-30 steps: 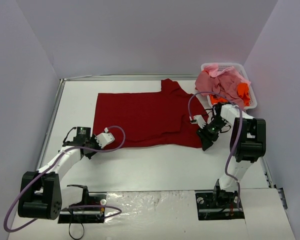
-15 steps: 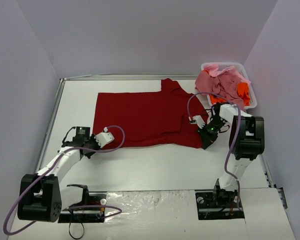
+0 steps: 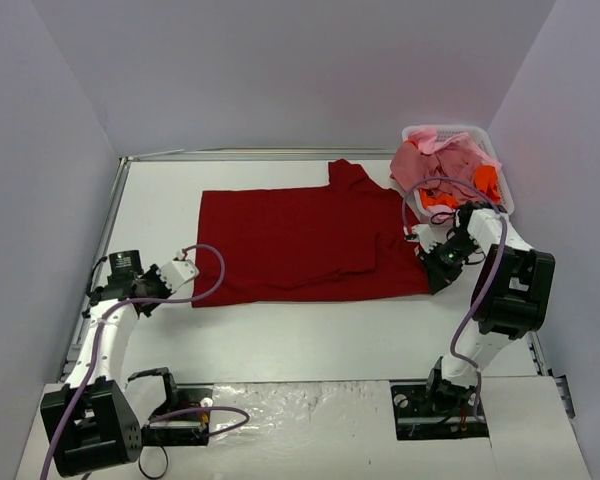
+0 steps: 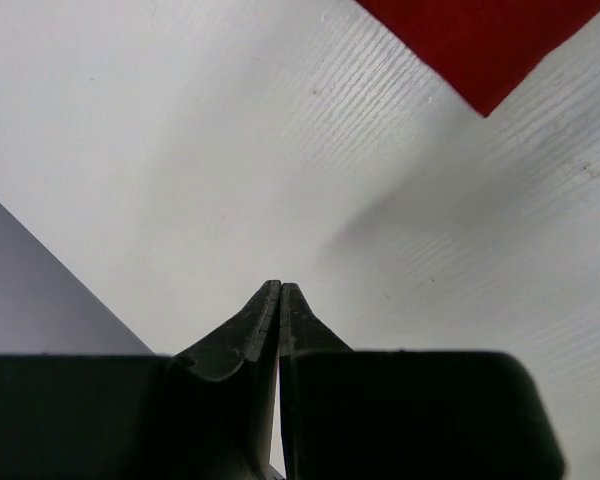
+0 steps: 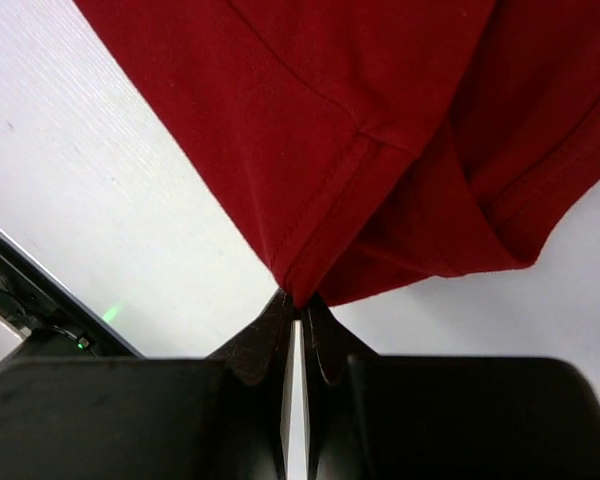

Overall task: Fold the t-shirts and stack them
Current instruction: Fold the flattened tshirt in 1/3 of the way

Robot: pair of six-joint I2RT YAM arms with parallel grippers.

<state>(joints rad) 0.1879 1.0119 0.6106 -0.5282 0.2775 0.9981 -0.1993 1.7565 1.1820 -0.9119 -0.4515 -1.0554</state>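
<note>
Shirt point(image 5: 310, 150) corner sits between right jaws (shut).

Shirt and basket
The large t-shirt point(image 3: 300, 240) is lying across the table's point(image 3: 310, 335) middle; the basket point(image 3: 460, 127) is sitting behind its right end; other t-shirts point(image 3: 440, 165) are lying in it.

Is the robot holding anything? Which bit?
The right gripper pinches the dark red t-shirt by a corner at its sleeve end. The left gripper is shut on nothing.
</note>
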